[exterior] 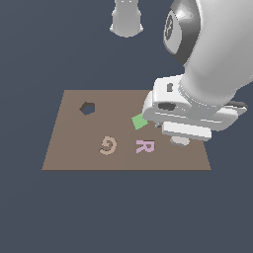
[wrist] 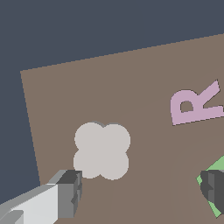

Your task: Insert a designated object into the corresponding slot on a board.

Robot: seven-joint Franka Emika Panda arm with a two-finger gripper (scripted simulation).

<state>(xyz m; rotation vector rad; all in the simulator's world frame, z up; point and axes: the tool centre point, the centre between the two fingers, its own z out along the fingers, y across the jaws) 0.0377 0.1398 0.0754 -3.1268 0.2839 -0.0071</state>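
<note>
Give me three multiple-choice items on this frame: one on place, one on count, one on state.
1. Where does the grey-white lobed piece lie?
A. on the brown board
B. off the board
C. on the pink letter R

2. How many dark holes show in the exterior view?
A. none
B. one
C. three

3. How do the fingers stand?
A. closed on the piece
B. apart, holding nothing
C. closed on the green square

Answers: 1 A, board surrounds it in the wrist view. 2 B, only the pentagonal hole. 3 B, wide gap between them.
</note>
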